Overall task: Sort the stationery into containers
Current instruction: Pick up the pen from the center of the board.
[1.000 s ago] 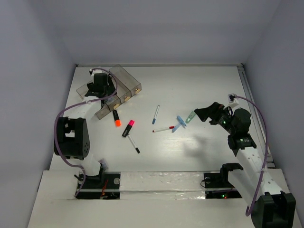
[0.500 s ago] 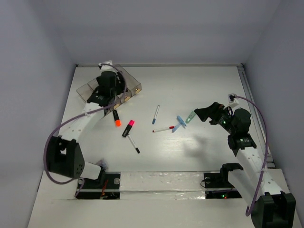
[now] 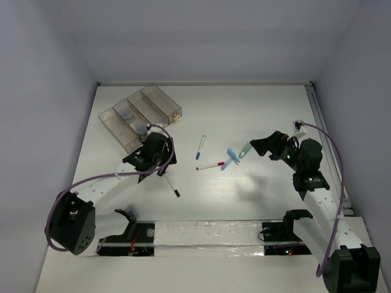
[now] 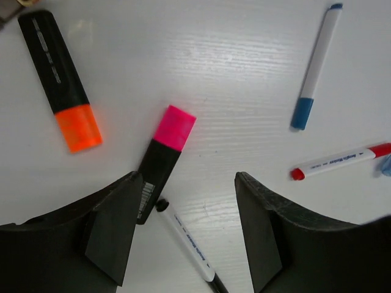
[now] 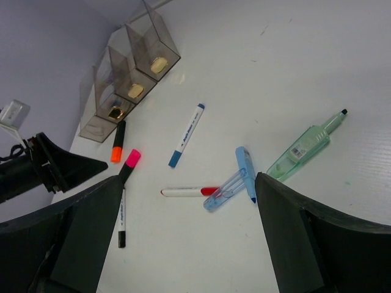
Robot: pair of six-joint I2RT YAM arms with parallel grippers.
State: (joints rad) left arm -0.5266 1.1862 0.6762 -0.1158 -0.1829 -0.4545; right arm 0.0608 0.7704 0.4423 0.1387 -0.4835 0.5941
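My left gripper [image 4: 186, 183] is open and empty. It hovers over the pink-ended highlighter [image 4: 165, 159] and the black-tipped pen [image 4: 186, 244]. The orange-ended highlighter [image 4: 58, 79] lies to its left. In the top view the left gripper [image 3: 157, 155] hides both highlighters. The blue-tipped pen [image 3: 201, 146], the red-tipped pen [image 3: 211, 165], two crossed blue clips [image 3: 230, 157] and a pale-green clip [image 3: 245, 149] lie mid-table. My right gripper [image 3: 256, 145] is open and empty, raised beside the green clip [image 5: 305, 146]. The four joined bins [image 3: 160, 99] stand at the far left, with two grey-blue rolls [image 3: 126, 113] in the second from the left.
Grey walls close the table's far and side edges. The bins [image 5: 128, 73] sit close to the left wall. A purple cable loops from the left arm's base near the table's left front. A white strip runs along the near edge.
My left arm has swung from over the bins toward the near right and now hangs over the highlighters. The right arm has not moved.
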